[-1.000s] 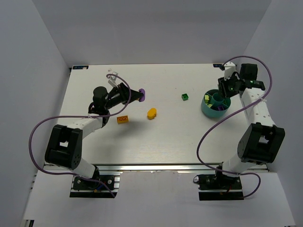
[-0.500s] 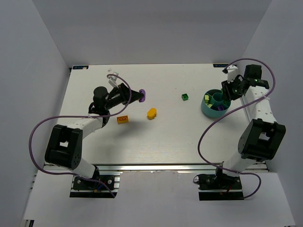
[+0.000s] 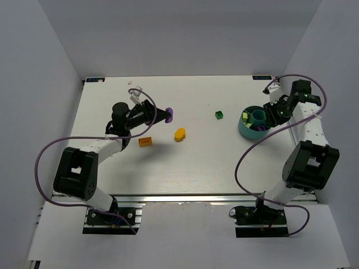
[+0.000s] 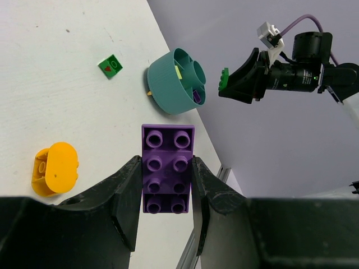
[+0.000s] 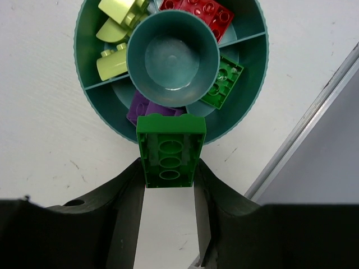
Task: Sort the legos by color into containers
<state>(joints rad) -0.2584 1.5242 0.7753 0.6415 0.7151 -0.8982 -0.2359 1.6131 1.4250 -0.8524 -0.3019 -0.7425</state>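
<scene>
Legos point(image 5: 196, 14) are partly sorted: lime, red, green and purple ones are lying in separate sections of the bowl point(image 3: 245, 130) near the desk's point(image 3: 196, 168) right edge. Your right gripper point(image 5: 169, 168) is pinching a green brick point(image 5: 171, 148) over the bowl's rim. Your left gripper point(image 4: 165, 185) is pinching a purple brick point(image 4: 168, 162) just left of the desk's centre. An orange brick point(image 3: 146, 142), an oval piece point(image 3: 179, 134) and a small green brick point(image 3: 219, 115) are waiting mid-desk.

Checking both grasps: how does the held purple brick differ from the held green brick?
The purple brick shows studs to its wrist camera, the green brick its hollow underside. The purple brick is far from the teal bowl; the green brick hangs at its rim. Both are clamped, in the left gripper and right gripper respectively.
</scene>
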